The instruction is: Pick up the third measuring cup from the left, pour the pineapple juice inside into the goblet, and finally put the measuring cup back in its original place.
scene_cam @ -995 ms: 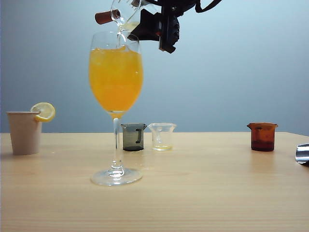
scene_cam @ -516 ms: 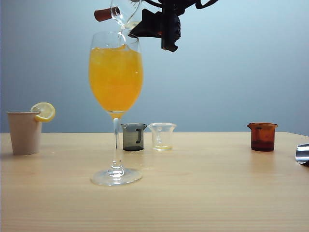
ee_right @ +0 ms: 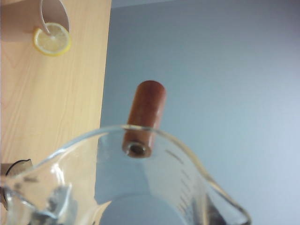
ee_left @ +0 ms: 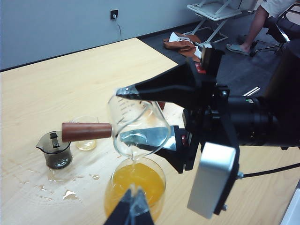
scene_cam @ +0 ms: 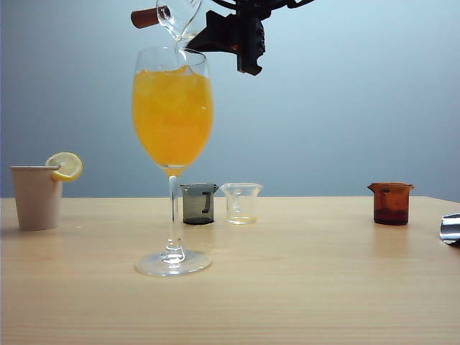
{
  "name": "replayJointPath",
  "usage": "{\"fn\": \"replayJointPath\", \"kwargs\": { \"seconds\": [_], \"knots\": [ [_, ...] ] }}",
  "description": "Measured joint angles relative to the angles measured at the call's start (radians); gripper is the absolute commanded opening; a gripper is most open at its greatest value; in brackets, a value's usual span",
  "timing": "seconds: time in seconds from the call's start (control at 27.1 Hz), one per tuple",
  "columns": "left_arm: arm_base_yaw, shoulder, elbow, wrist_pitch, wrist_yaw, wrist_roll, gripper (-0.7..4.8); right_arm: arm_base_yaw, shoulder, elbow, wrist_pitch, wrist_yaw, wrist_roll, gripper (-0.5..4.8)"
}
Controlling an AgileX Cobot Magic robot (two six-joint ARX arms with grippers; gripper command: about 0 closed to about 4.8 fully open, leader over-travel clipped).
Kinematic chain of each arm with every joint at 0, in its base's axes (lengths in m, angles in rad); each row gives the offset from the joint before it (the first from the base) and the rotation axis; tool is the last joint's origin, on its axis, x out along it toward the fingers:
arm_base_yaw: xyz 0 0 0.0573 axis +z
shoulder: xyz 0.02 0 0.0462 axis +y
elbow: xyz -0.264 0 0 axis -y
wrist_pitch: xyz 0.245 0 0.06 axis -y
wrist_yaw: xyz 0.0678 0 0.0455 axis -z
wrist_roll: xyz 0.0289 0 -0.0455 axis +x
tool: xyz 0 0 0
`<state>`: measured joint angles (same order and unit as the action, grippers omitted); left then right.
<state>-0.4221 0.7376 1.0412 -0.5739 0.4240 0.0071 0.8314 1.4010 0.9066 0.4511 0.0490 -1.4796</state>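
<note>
Tabletop of light wood (scene_cam: 323, 295) spans the exterior view under a plain blue-grey wall. The goblet (scene_cam: 172, 108) is the tallest thing on it, standing upright left of centre, its bowl filled nearly to the rim with a deep orange icy drink (scene_cam: 172, 118).

Just above the goblet's rim, the black right gripper (scene_cam: 205, 32) reaches in from the upper right. In the left wrist view its two fingers are clamped on opposite walls of the third measuring cup (scene_cam: 178, 16). This clear cup is tipped steeply, spout down over the goblet's mouth, with its reddish-brown cylindrical handle (scene_cam: 144, 17) sticking out to the left. The left gripper (ee_left: 132, 206) hangs above the goblet, its dark tips meeting with nothing between them.

A beige paper cup (scene_cam: 36, 198) with a lemon slice (scene_cam: 66, 165) on its rim stands at the far left. Behind the goblet's stem sit a smoky grey cup (scene_cam: 198, 203) and, just beside it, a plain clear cup (scene_cam: 241, 203). An amber-brown cup (scene_cam: 391, 203) stands well apart at the right.

The pineapple juice (ee_left: 133, 161) falls as a thin pale stream from the spout into the goblet. Droplets (ee_left: 70, 193) lie on the wood near the grey cup.

Printed graduation marks (ee_right: 180, 168) run down the held cup's wall, too small to read.
</note>
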Motion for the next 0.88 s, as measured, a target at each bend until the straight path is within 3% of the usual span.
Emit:
{"fn": "replayJointPath", "kwargs": {
  "seconds": [0.88],
  "knots": [
    [0.0, 0.0, 0.0, -0.004, 0.003, 0.0, -0.05, 0.022, 0.0, 0.0, 0.003, 0.001, -0.169, 1.11]
  ]
}}
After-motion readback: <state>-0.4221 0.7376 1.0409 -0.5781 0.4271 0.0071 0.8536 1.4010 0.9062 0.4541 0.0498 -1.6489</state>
